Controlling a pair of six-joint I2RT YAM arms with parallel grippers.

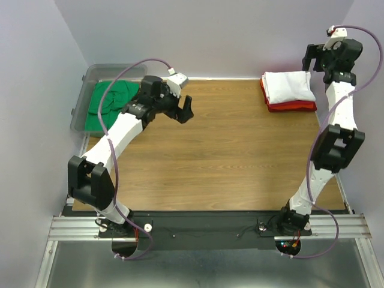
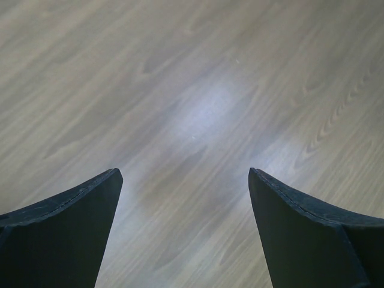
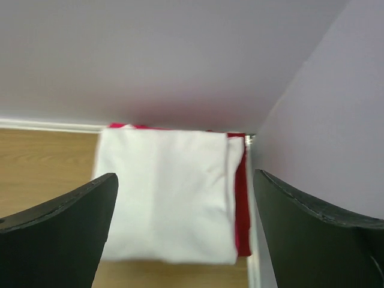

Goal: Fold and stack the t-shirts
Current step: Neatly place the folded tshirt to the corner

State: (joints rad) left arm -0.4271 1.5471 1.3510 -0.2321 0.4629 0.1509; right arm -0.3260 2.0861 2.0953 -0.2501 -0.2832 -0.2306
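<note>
L claw [image 2: 183,174] is spread wide over the table [image 1: 228,156], R claw [image 3: 183,177] also spread wide above white shirt [image 3: 165,192] folded atop red shirt [image 3: 241,198], far-R corner.

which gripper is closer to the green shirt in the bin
Left. The left gripper hangs close beside the green shirt; the right gripper is across the table beside the folded stack.

left arm [image 1: 120,135] and right arm [image 1: 341,102] share one build: white tubular links between blocky black joint housings. a mauve cable [image 1: 123,73] loops along each, from base to wrist. left gripper [image 2: 185,171] and right gripper [image 3: 186,174] carry matte black fingers [image 2: 60,234] tapering to blunt tips.
</note>
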